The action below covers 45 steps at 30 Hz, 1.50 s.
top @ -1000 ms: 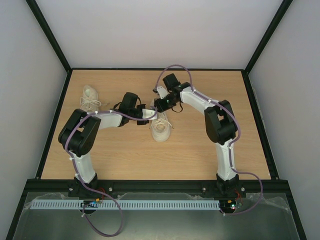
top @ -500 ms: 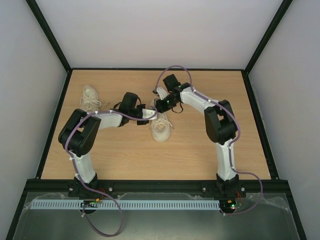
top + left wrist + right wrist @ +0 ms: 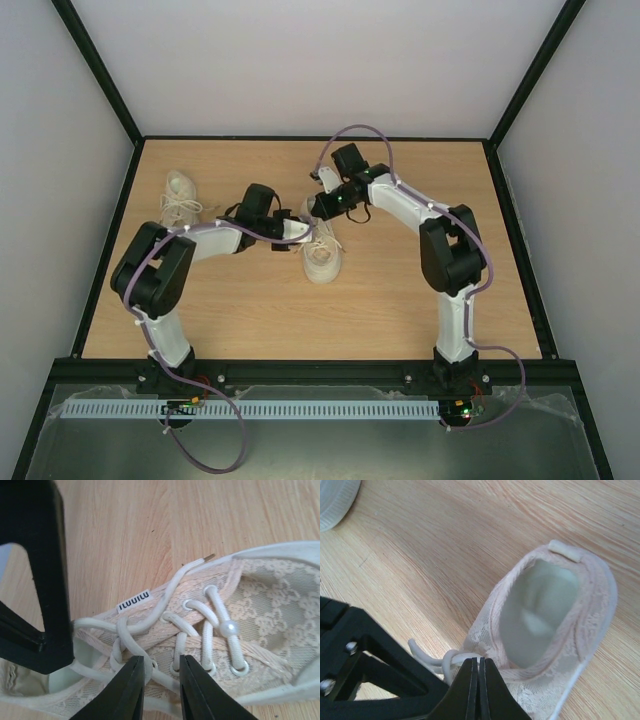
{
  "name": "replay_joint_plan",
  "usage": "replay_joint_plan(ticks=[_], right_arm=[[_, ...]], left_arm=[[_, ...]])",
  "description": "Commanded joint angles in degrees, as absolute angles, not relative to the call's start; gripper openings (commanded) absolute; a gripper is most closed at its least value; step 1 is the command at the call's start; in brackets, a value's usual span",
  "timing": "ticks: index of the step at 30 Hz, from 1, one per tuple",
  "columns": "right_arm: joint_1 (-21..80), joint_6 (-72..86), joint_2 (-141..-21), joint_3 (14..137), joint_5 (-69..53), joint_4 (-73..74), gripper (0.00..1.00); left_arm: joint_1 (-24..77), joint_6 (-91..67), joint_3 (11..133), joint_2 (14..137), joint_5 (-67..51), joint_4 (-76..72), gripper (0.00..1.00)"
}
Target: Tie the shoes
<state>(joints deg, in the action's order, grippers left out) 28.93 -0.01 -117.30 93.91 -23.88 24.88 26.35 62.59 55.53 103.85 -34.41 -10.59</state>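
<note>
Nearest the arm bases it's just bare pale wooden table (image 3: 400, 300). Mid-table sits one small cream-white lace-fabric sneaker (image 3: 322, 260) with both arms bent over it.

The black left gripper (image 3: 161, 672) is right at the eyelets with its fingers parted a little, and as far as I can see nothing's pinched between them. The black right gripper (image 3: 479, 672) is at the heel opening, fingers closed tight together. A loop of thin white lace (image 3: 451, 661) sits right at the tips, but I can't tell whether a strand is actually caught.

Progress-wise, not far I'd say. The lace is threaded and crosses over itself near the top eyelets, but one free end lies loose over the side onto the wood. No finished bow that I can see.

Farther back, towards the far-left corner, the matching second sneaker (image 3: 180, 195) lies on its own. Its laces look loose, though it's small in view.

Count: two sneakers, two grippers, one round pearly bead (image 3: 229, 628) on the lacing. Neither shoe is tied, so basically everything's left.
</note>
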Motion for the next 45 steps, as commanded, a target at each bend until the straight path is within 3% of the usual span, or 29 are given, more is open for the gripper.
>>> replay_joint_plan(ticks=[1,8,15,17,21,25,30,34,36,38,42,45], right_arm=[[28.4,2.1,-114.9,92.0,-23.2,23.8,0.01],[27.4,5.2,-113.5,89.1,-21.9,20.5,0.01],[27.2,7.6,-111.7,86.4,-22.9,17.8,0.01],[27.2,8.1,-111.2,85.6,-23.5,16.8,0.01],[27.2,8.6,-111.4,85.5,-24.9,16.3,0.01],[27.2,8.5,-111.4,85.4,-25.3,16.4,0.01],[27.2,8.3,-111.0,85.0,-24.8,16.4,0.01],[27.2,8.4,-111.1,84.9,-25.0,16.2,0.01],[27.2,8.4,-111.0,84.8,-25.1,16.1,0.01],[27.2,8.3,-111.1,84.8,-24.9,16.1,0.01],[27.2,8.1,-110.8,84.7,-24.4,16.2,0.01],[27.1,8.2,-110.6,84.5,-23.3,16.1,0.01]], left_arm=[[26.2,65.8,55.7,99.7,-38.2,-5.4,0.25],[25.2,64.3,57.5,96.2,-38.0,-1.4,0.38],[21.0,65.0,56.9,96.2,-33.2,0.4,0.85],[20.6,64.0,56.4,96.9,-31.2,-2.1,0.93],[21.3,65.4,56.8,98.6,-30.8,-5.1,0.93],[21.2,68.7,58.4,101.2,-29.1,-6.7,0.79],[21.0,78.8,61.6,103.3,-31.9,6.2,0.91],[22.2,76.7,61.4,104.2,-30.9,4.1,0.94],[22.3,76.2,61.1,104.6,-30.5,3.2,0.89],[22.4,75.3,61.0,104.8,-30.0,2.0,0.75],[22.4,73.8,61.0,104.5,-30.4,0.5,0.39],[22.4,73.8,60.6,103.8,-31.3,0.4,0.17]])
